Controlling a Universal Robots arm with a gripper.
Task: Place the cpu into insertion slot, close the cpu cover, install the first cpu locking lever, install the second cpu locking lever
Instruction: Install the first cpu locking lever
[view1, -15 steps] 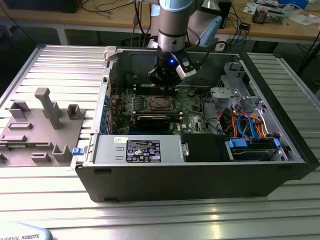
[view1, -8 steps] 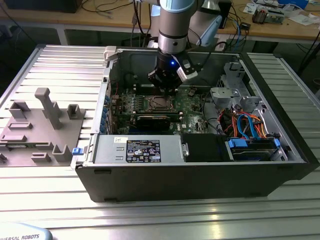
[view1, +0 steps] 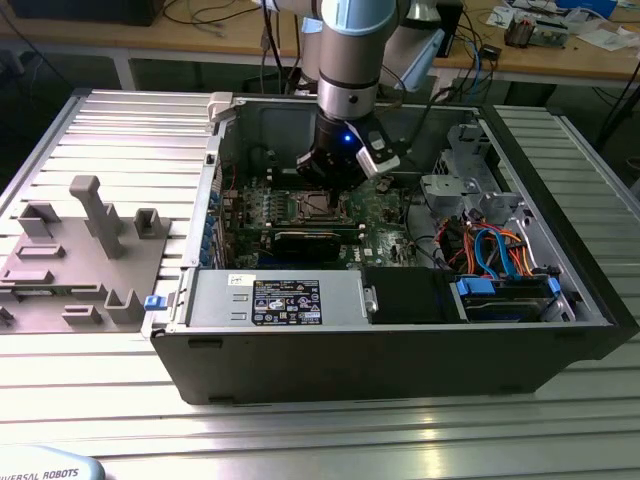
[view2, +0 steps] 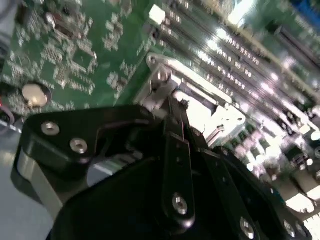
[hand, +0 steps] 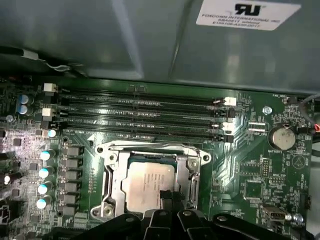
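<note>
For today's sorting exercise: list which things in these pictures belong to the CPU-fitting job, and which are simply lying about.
Belonging to the job:
- the cpu, lying in the insertion slot
- the cpu cover framing it
- the gripper, close above the chip

Lying about:
- grey fixture block outside the case
- power-supply box
- coin battery
- memory slots
- blue and orange cables

You have the open computer case (view1: 560, 330) lying on the slatted metal table (view1: 100, 130). Inside that case, the grey power-supply box (view1: 285, 300) sits along the near wall, with the drive bay and its blue and orange cables (view1: 495, 250) toward the exterior view's right. The green motherboard (hand: 240, 170) carries four long memory slots (hand: 140, 115) and a round coin battery (hand: 281, 137). Outside the case, toward the exterior view's left, a grey fixture block (view1: 85, 250) rests on the table.
</note>
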